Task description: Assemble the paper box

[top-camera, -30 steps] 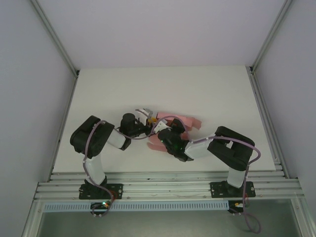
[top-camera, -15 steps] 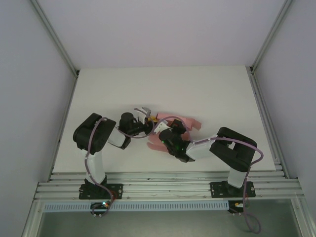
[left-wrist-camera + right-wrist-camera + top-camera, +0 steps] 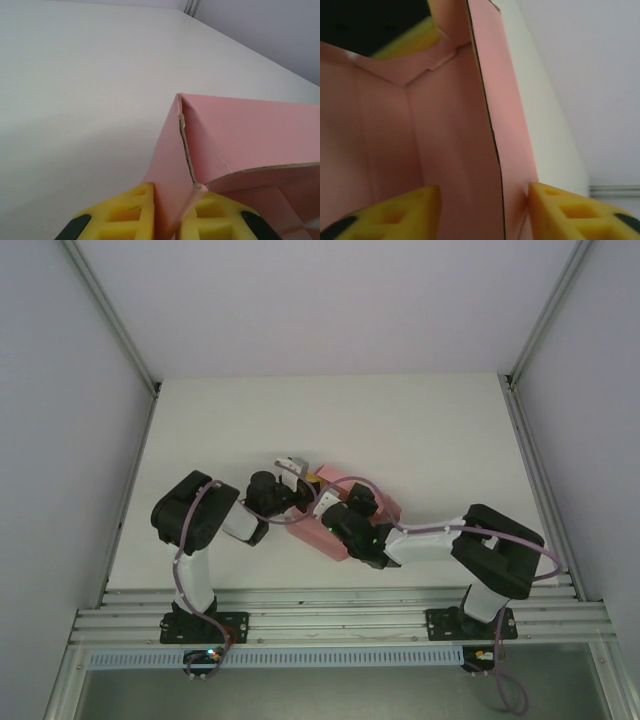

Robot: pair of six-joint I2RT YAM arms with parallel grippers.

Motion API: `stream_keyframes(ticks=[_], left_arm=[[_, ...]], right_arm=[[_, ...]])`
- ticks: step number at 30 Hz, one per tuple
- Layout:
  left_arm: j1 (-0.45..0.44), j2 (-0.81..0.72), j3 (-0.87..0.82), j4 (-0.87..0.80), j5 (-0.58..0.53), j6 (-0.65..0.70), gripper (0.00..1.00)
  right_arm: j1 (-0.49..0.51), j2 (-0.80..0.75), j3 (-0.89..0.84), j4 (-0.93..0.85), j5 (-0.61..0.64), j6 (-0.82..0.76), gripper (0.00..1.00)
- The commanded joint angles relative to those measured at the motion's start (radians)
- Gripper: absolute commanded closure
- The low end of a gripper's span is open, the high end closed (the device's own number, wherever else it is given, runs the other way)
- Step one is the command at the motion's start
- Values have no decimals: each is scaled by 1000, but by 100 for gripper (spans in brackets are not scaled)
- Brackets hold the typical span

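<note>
The pale pink paper box stands partly folded up at the middle of the table, between both grippers. My left gripper is at its left end. In the left wrist view, the left gripper has its yellow fingers pinched on a thin edge of a box wall. My right gripper reaches in from the near right. In the right wrist view it stands open astride an upright box wall, one finger touching the wall's outside and the other inside the box, apart from it.
The white table stretches beyond the box, with grey walls and metal corner posts around it. A slotted rail carrying both arm bases runs along the near edge.
My right gripper has opened from shut. My left gripper has closed onto the box wall. The pink card has drawn together from a splayed shape into a more box-like one.
</note>
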Motion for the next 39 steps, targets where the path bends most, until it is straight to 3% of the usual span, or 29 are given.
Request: stream_keyframes(ticks=[1,8,10,13,18,22,24,30,36,39], left_arm=[[-3,-28,-18,-18,-15,-2,95],[-15,-38,-5,-85,-18,46,95],[-23,-39,-3,-96,-32,62,95],[-28,-41,-1,-103,-39,63,95],[-53,-47,1,-109,-70,103,94],[-67,-55,-1,-113,-94,135,92],[-66,-56,-3,-107,-95,143,91],[-82,-73,-6,-142,-102,199,88],[-101,-75,-4,-176,-139,261,88],[-102,-71,-2,-176,-142,266,87]], right_arm=[[-7,-104,22,-213,-149,144,42],[-101,-338,10,-257,-398,301,28],[-150,-394,-7,-256,-497,344,20],[-212,-468,-33,-264,-636,383,17],[-301,-537,-12,-243,-744,488,16],[-435,-453,115,-368,-861,674,15],[-467,-371,177,-435,-895,666,17],[-471,-155,307,-526,-968,606,24],[-471,-20,358,-558,-975,611,27],[-471,34,366,-568,-988,624,33]])
